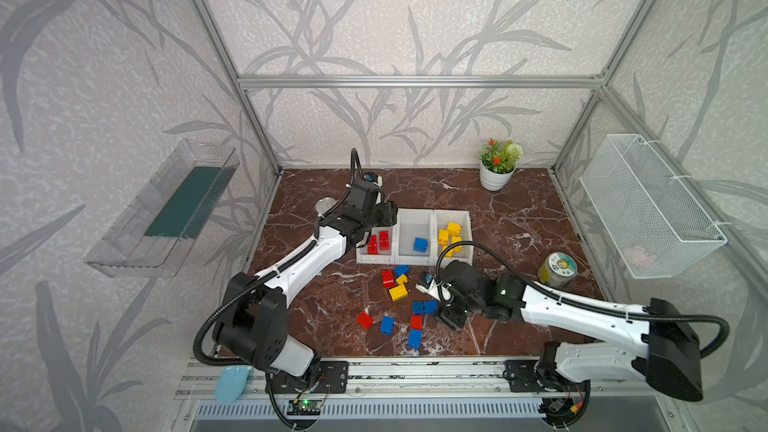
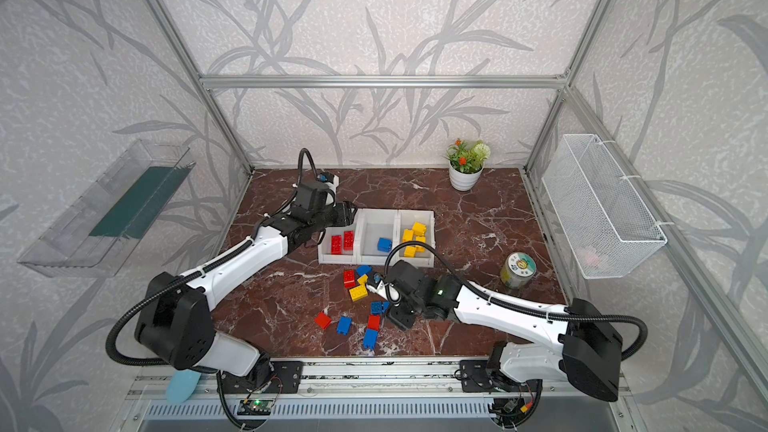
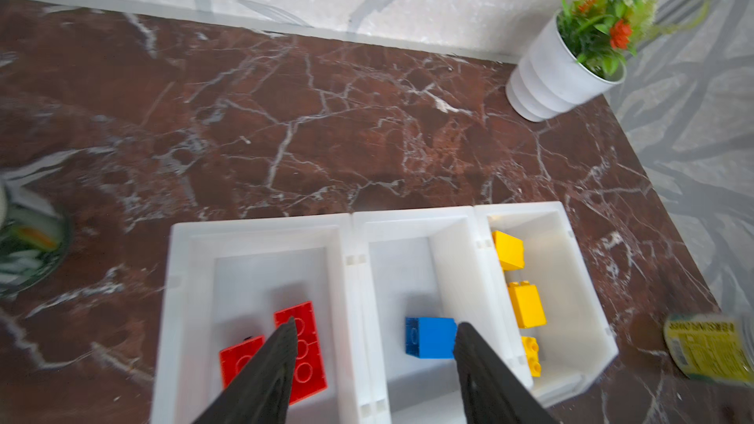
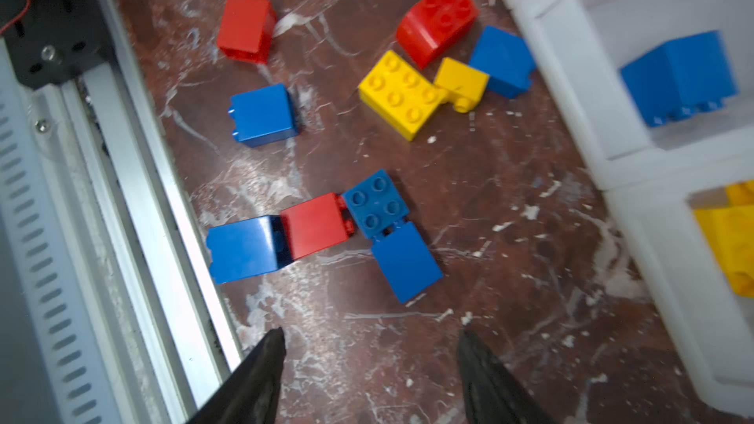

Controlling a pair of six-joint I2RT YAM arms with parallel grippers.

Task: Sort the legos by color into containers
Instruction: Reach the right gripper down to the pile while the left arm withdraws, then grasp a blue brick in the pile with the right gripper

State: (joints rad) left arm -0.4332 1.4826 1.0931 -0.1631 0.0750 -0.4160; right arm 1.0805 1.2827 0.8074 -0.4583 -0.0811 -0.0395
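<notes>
We see both tools empty, jaws apart: the left tool hangs over the partly filled bins; the right tool hangs over loose legos on the tabletop. We judge a pick is in hand: next the right tool must drop astride the nearest blue brick and close.

We count 3 bins. Loose bricks: 3 red, 5 blue, 2 yellow. Binned bricks: 2 red, 1 blue, about 4 yellow.
</notes>
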